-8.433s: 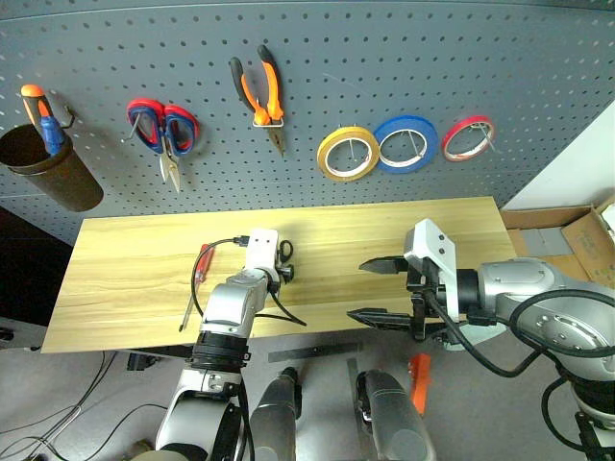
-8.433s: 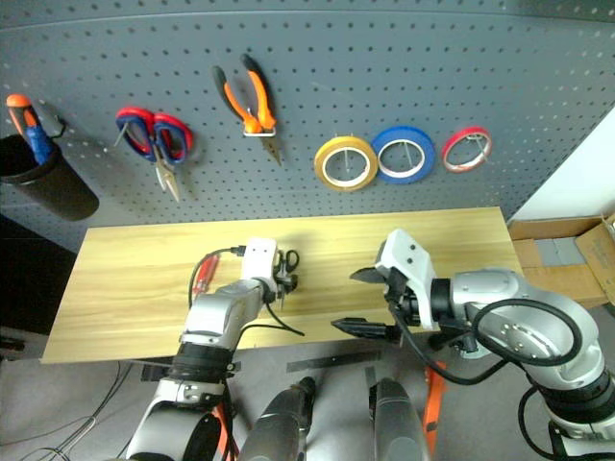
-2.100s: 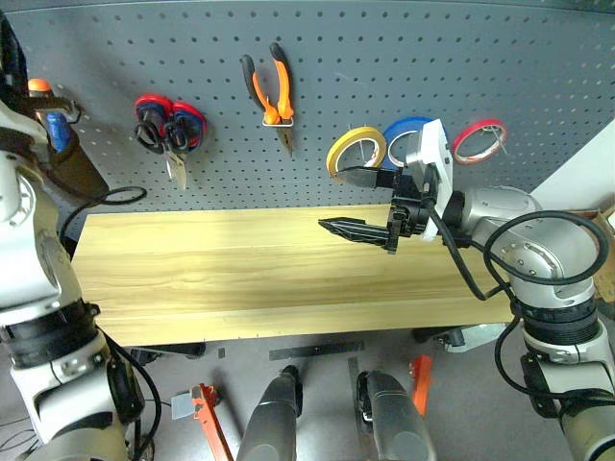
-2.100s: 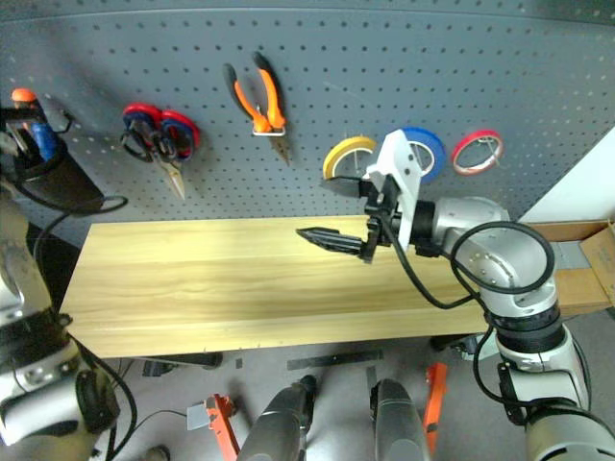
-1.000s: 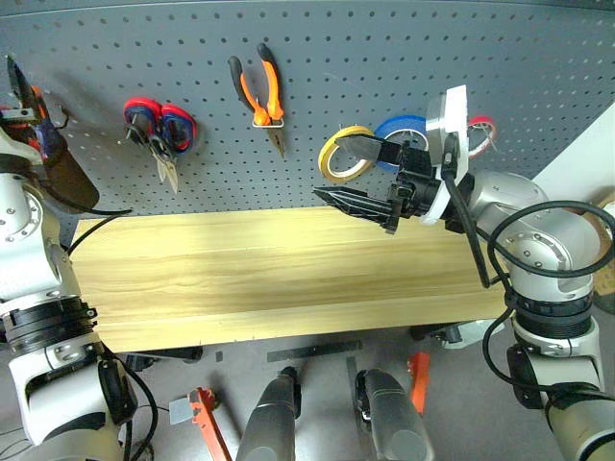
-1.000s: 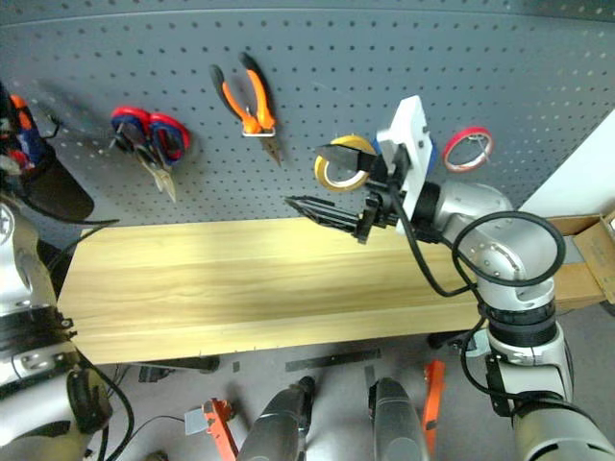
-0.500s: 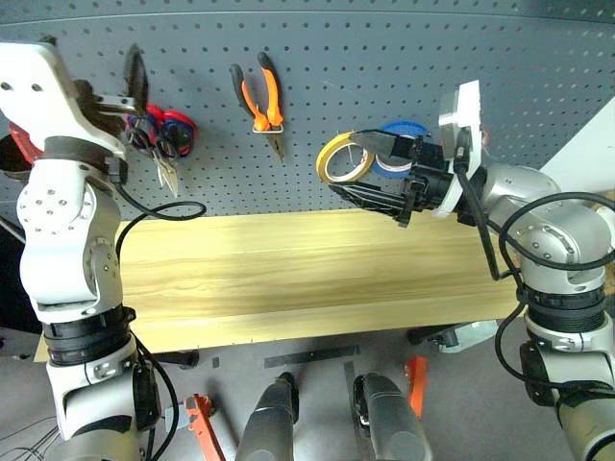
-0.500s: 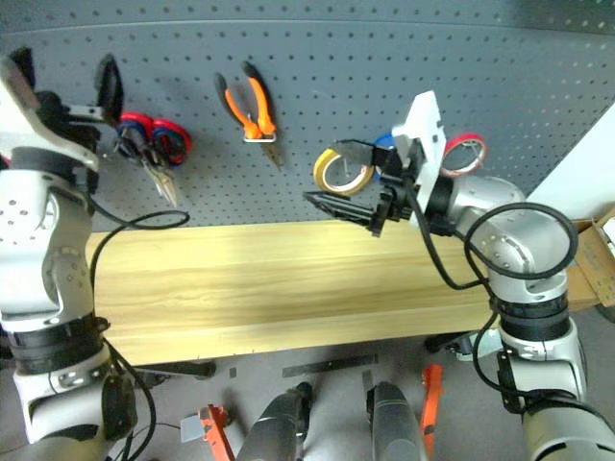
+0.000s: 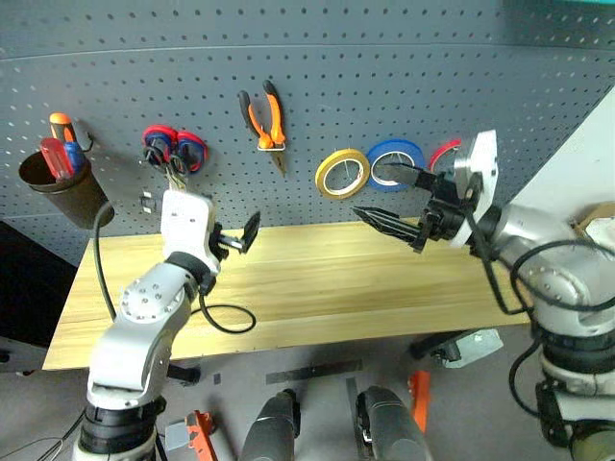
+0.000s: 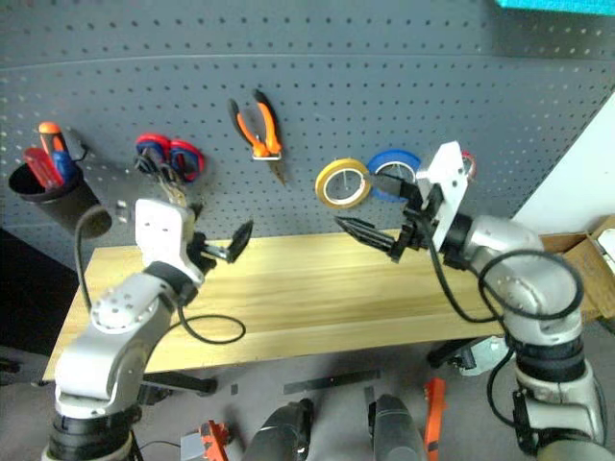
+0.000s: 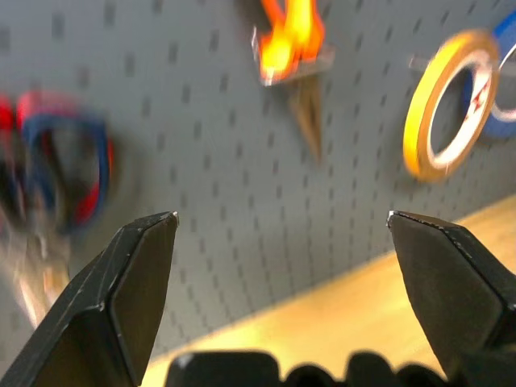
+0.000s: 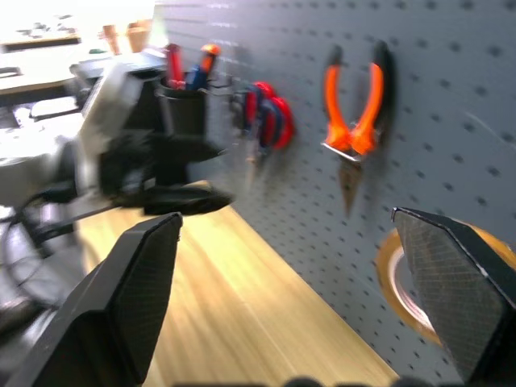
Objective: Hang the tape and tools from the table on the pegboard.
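The dark grey pegboard (image 9: 404,86), matte and dotted with even rows of small holes, filled the wall behind the table (image 9: 317,288), a long top of pale yellowish planks with a smooth grain. A white wall (image 9: 577,163) rose at the right, and grey floor lay below.

On the pegboard a dark round cup (image 9: 60,187) held a red-handle screwdriver (image 9: 50,157) beside an orange-and-blue one. Next hung scissors (image 9: 173,154), black handles over red-and-blue ones, then the orange-and-black pliers (image 9: 262,115), nose down. Further right hung the thin yellow tape ring (image 9: 344,173), a larger blue roll (image 9: 394,163) and a thin red roll (image 9: 444,152).

The left gripper (image 9: 235,235) and the right gripper (image 9: 389,197) hovered over the table, each with black fingers spread wide and empty.
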{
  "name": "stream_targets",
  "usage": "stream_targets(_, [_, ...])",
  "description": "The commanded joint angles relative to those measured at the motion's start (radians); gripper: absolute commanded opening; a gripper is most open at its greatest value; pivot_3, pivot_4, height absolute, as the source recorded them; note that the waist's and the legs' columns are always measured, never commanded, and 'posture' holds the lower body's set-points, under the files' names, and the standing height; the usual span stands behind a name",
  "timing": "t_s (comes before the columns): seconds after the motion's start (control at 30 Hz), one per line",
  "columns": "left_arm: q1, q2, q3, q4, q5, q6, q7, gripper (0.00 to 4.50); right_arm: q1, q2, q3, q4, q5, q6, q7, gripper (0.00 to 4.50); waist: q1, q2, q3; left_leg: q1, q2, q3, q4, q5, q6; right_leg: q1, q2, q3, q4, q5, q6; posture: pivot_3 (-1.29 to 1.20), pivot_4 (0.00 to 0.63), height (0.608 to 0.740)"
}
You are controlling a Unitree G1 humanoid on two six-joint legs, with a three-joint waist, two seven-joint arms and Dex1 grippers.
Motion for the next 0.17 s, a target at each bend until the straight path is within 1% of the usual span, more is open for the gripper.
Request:
stream_targets(0.03, [0.098, -0.047, 0.036, 0.051, 0.013, -0.065, -0.001, 4.44, 0.170, 0.060, 0.005, -0.015, -0.117, -0.132, -0.098, 4.50, 0.000, 0.002, -0.017, 0.000, 0.000, 0.000, -0.001, 0.000, 0.000, 0.000, 0.000, 0.000, -0.001, 0.000, 0.000, -0.13, 0.132, 0.740])
stream_targets(0.1, [0.136, -0.053, 0.030, 0.093, 0.052, -0.127, -0.004, 4.44, 0.260, 0.076, 0.021, 0.017, -0.182, -0.215, -0.102, 4.50, 0.002, 0.003, -0.018, 0.002, -0.001, 0.000, 0.000, -0.001, 0.001, 0.002, 0.000, 0.001, -0.001, 0.000, 0.000, -0.13, 0.126, 0.740])
stream_targets(0.17, [0.168, -0.039, 0.012, 0.148, 0.122, -0.236, -0.008, 4.44, 0.326, 0.081, 0.040, 0.058, -0.238, -0.295, -0.092, 4.50, 0.003, 0.003, -0.019, 0.003, -0.001, 0.000, 0.001, -0.001, 0.002, 0.004, 0.001, 0.001, -0.001, 0.000, 0.000, -0.14, 0.119, 0.740])
